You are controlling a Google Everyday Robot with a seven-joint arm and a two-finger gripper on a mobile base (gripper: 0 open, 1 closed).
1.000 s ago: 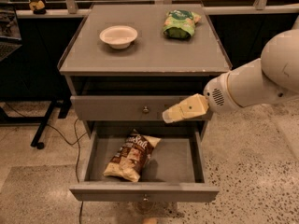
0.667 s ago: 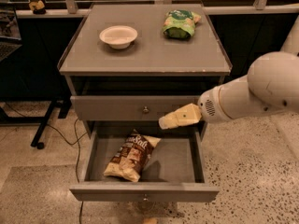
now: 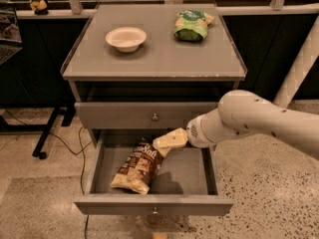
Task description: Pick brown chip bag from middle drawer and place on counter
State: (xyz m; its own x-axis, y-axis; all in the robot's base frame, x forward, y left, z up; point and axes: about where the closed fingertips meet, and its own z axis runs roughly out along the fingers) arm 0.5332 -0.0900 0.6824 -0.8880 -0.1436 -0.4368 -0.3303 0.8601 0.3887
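Dark-brown and cream, the crinkly brown chip bag (image 3: 138,166) lies flat on the floor of the middle drawer (image 3: 199,203) — a wide, shallow grey drawer standing pulled out, with a small round metal knob (image 3: 155,211) on its front. The bag sits left of centre and tilted, its top end pointing toward the back right.

Right at that top end I see my gripper (image 3: 168,141), a cream-coloured tip on the thick white arm (image 3: 259,119) that reaches in from the right. I cannot tell whether it touches the bag, but it is spread.

Just above it is the closed grey upper drawer front (image 3: 114,115). On the counter (image 3: 159,61) — the flat matte-grey cabinet top — a shallow white bowl (image 3: 126,38) sits at the left and a green snack bag (image 3: 192,25) at the back right, well apart.
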